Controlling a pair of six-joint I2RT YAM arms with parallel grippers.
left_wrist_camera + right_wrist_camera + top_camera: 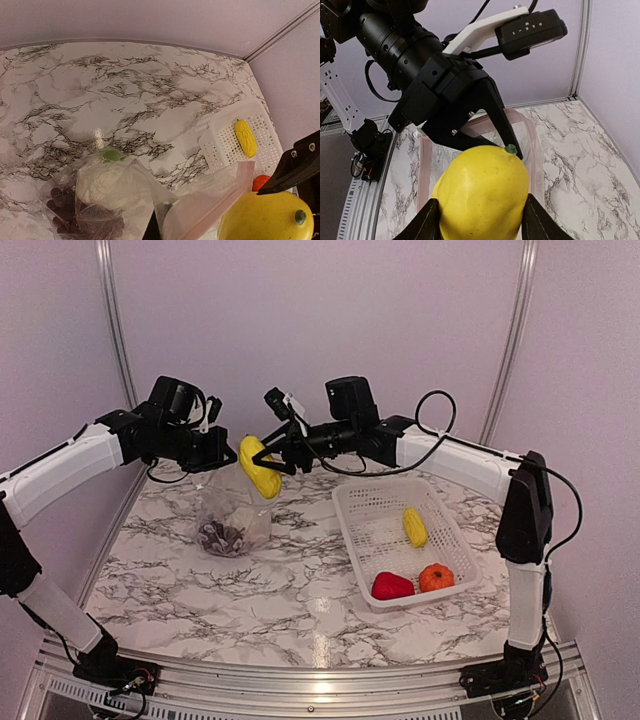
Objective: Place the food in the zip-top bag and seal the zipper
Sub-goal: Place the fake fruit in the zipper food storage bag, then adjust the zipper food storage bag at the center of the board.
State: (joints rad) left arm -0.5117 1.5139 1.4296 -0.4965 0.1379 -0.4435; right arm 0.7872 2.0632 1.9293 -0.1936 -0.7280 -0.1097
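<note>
My right gripper (262, 468) is half open around a yellow lemon-shaped piece (259, 467), large in the right wrist view (482, 195), held just above the bag's mouth. My left gripper (222, 458) is shut on the rim of the clear zip-top bag (234, 518), holding it up. The pinkish zipper strip (235, 192) runs along the mouth. White cauliflower (102, 181) and dark purple grapes (65, 207) lie inside the bag. A yellow corn piece (414, 526), red pepper (391, 586) and orange fruit (436, 577) lie in the basket.
The white lattice basket (352, 502) stands at the right on the marble table. Purple walls with metal rails close the back and sides. The left arm's wrist and camera (415, 45) hang close in front of the right gripper.
</note>
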